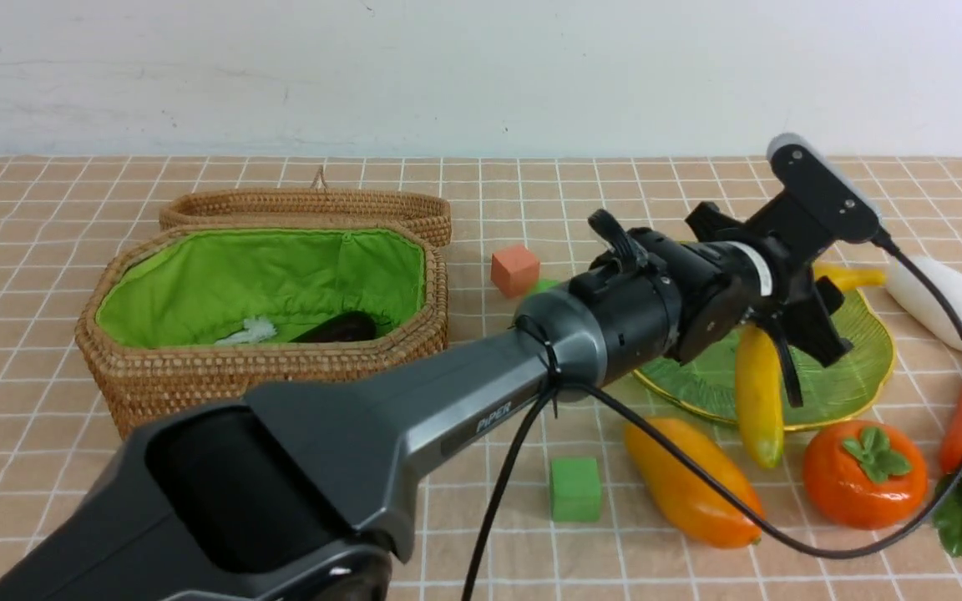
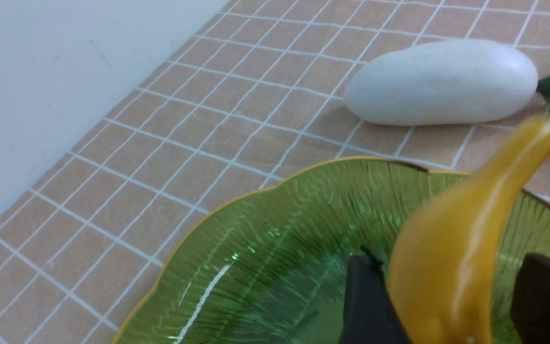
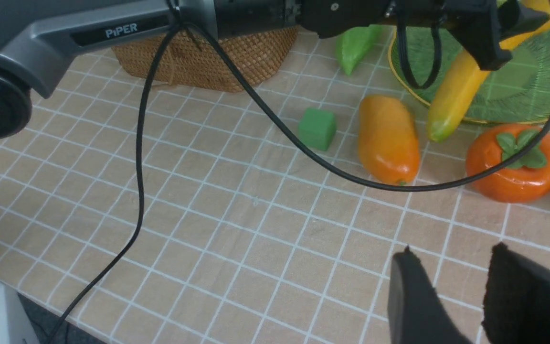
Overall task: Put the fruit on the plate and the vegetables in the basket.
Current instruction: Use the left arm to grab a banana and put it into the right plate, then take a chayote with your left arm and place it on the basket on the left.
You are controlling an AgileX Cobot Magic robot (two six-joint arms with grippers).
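Where the banana (image 1: 758,392) is held above the plate (image 1: 853,380), its lower tip overhangs the near rim, close between mango (image 1: 690,484) and persimmon (image 1: 863,472). Left gripper (image 2: 449,267) holds it between its jaws. Right gripper (image 3: 454,253) spread and empty over bare surface (image 3: 237,239), open room around it.

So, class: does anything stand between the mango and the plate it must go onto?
Partly: the banana hangs over the plate's near rim, its tip overhanging beside the mango, and the left gripper holds it above the plate.
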